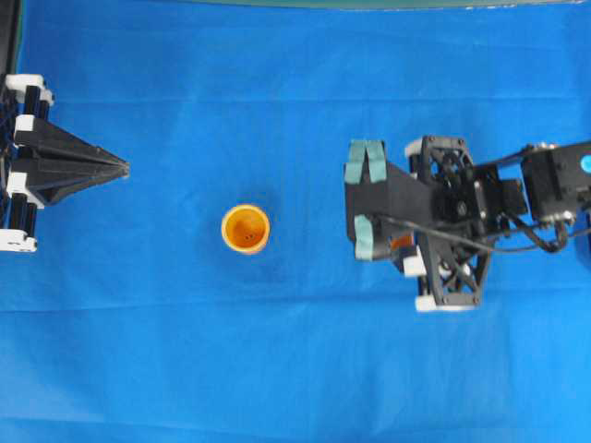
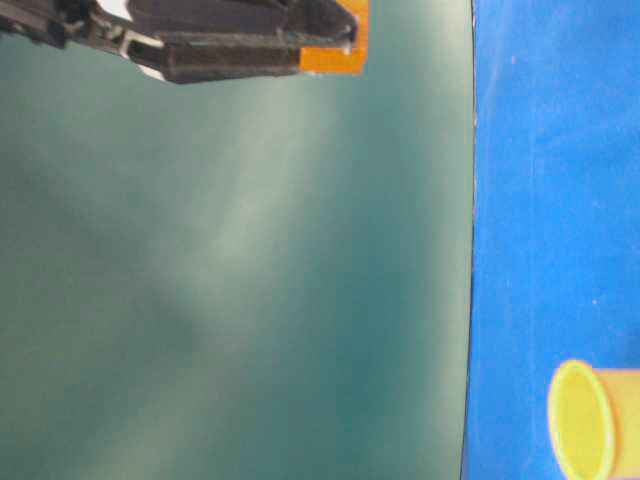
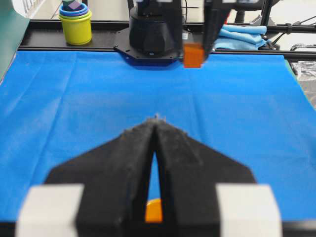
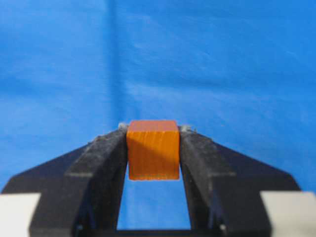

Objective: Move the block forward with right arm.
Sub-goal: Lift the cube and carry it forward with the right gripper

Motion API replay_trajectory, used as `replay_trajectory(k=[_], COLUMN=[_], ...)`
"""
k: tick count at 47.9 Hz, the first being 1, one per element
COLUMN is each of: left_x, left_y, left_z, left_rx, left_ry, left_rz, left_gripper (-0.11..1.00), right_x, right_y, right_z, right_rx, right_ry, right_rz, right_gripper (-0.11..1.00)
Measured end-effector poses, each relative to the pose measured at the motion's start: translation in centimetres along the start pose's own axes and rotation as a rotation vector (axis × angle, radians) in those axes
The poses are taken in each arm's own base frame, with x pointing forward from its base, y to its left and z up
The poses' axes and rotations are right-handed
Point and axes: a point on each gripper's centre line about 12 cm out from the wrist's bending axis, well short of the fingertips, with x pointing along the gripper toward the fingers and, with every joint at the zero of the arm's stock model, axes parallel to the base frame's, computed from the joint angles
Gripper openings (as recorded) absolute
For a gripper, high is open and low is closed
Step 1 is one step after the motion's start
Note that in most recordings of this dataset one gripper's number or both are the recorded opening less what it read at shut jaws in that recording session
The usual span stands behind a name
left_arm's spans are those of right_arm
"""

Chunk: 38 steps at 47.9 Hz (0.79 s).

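The block (image 4: 153, 149), a small orange cube, is clamped between the tips of my right gripper (image 4: 153, 148). The gripper is shut on it and holds it above the blue cloth. The left wrist view shows the block (image 3: 193, 55) hanging off the cloth under the right arm's fingers. From overhead only a sliver of the block (image 1: 402, 242) shows beneath the right arm, right of the cup. At table level the block (image 2: 335, 40) sits at the black fingertips. My left gripper (image 1: 125, 168) rests at the far left, shut and empty, with its tips together (image 3: 156, 118).
A round yellow-orange cup (image 1: 246, 228) stands upright mid-table between the arms, and its mouth shows in the table-level view (image 2: 583, 420). Stacked cups (image 3: 75, 22) and a folded blue towel (image 3: 242, 37) lie beyond the cloth's far edge, beside the right arm's base (image 3: 150, 34).
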Motion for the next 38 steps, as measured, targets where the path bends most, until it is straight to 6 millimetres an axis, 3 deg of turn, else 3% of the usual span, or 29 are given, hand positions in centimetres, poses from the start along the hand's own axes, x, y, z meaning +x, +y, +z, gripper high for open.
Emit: replay_trajectory(k=[22, 38], left_x=[0.0, 0.0], left_y=[0.0, 0.0], left_z=[0.0, 0.0], left_rx=[-0.001, -0.001], left_ry=[0.002, 0.002], left_rz=[-0.002, -0.002], left_gripper=[0.01, 0.01], right_x=[-1.1, -3.1], right_y=[4.8, 8.7], right_z=[0.1, 1.1], right_rx=[0.021, 0.03], right_ry=[-0.024, -0.071], right_rz=[0.068, 0.138], right_gripper=[0.4, 0.4])
